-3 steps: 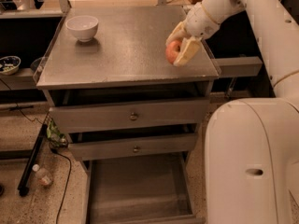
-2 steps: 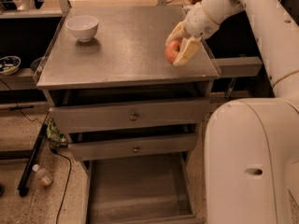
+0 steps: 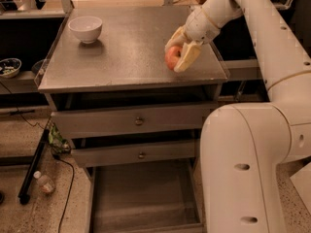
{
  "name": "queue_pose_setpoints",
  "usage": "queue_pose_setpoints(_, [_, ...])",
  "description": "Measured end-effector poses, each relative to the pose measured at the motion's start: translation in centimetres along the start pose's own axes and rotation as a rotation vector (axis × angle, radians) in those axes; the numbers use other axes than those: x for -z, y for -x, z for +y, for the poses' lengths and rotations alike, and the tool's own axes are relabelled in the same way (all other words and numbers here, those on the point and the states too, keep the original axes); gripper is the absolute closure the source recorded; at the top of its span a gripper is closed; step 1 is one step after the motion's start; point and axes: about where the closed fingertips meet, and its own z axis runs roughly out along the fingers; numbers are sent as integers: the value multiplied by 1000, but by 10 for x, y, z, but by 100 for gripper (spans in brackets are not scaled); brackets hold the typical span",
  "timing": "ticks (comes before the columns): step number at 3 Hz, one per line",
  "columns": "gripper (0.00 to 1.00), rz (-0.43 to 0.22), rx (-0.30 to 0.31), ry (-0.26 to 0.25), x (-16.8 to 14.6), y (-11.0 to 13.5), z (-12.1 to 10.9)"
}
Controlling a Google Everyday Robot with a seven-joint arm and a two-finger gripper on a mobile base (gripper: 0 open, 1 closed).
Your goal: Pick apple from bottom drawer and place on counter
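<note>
Apple and gripper are together on the right side of the counter, towards its near edge. The two pale fingers are clamped on the fruit, one on its near right flank and one over its far side, so the red-orange skin shows only on the left between them. The apple looks low enough to be at the surface, though from this angle I cannot tell whether it rests on the metal or hangs just above it. The position fits the task: the bottom drawer stands pulled out below with no apple on its grey floor, so the picking part appears done and only the release remains. The arm reaches in from the far right and bends down over that side, which keeps the wrist away from the white bowl standing well apart at the far left of the counter. Setting down inside the edge rather than on it gives a round thing some room if it rolls. The next move probably calls for parting the fingers gently and lifting straight up, since a sideways drag could nudge the apple toward the near right corner.
</note>
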Motion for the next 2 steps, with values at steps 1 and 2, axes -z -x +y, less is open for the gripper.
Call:
queue_pose_setpoints(1, [100,15,-25,2,-8,-4,-7])
queue_pose_setpoints(2, [100,33,-42,18,-16,-5,-11])
